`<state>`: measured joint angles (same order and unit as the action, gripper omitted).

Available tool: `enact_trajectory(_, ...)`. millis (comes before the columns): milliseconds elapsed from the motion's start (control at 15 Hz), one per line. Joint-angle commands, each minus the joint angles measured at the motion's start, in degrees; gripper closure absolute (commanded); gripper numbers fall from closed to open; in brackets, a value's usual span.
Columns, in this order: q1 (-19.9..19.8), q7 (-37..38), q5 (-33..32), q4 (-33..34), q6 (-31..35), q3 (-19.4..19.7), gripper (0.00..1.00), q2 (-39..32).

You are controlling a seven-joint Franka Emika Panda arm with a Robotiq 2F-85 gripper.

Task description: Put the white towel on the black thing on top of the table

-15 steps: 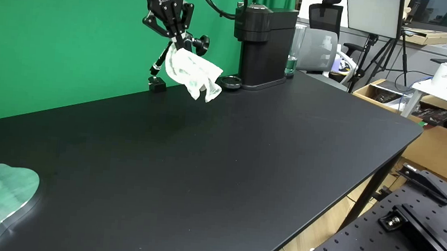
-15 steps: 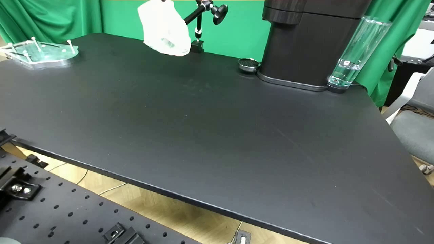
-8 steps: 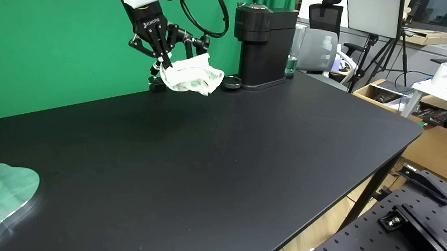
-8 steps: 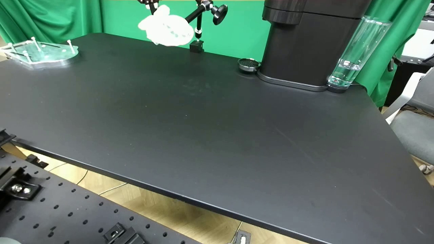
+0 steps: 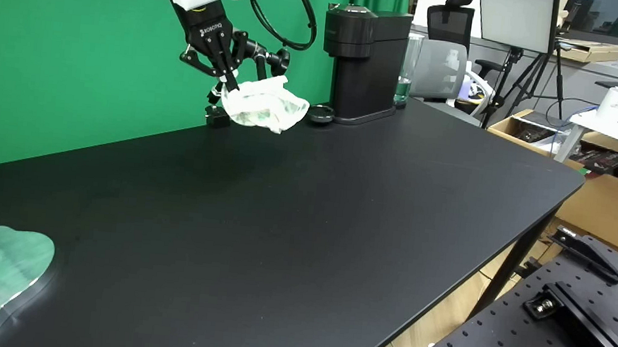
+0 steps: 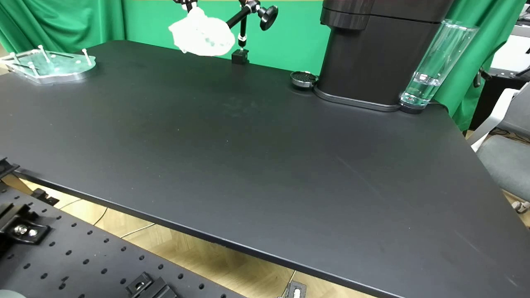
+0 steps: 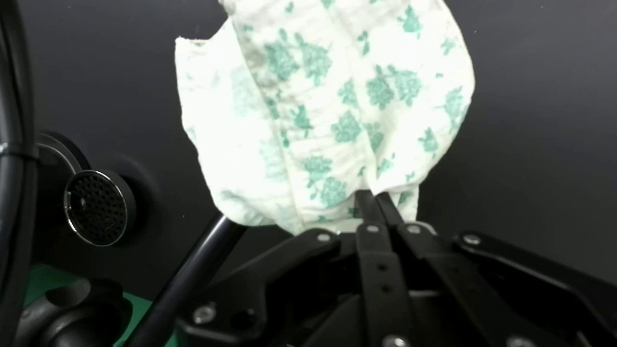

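- presently, gripper (image 7: pixel 375 196) pinches an edge of towel (image 7: pixel 328 111), jaws pressed together.
- towel is above table (image 5: pixel 306 207); in wrist view it hides the tip of a rod (image 7: pixel 198 270) of the stand (image 6: pixel 243 27). resting on it or just over it: cannot tell.
- risk: after release, towel slides to table, if most of it lies one side of the rod.
- risk: towel drags back, if a fold sticks to the jaws.
- risk: stand tips, if gripper bumps the rod.
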<state>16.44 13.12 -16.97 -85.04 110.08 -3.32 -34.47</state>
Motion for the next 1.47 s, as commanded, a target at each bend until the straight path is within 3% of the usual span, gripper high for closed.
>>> enact_trajectory(0,0.4,2.5,0.6,-1.7,-1.9,0.5,1.00,3.0)
enact_trajectory(1400,-2.0,1.6,2.8,-11.9,-0.9,0.0,1.00,7.9)
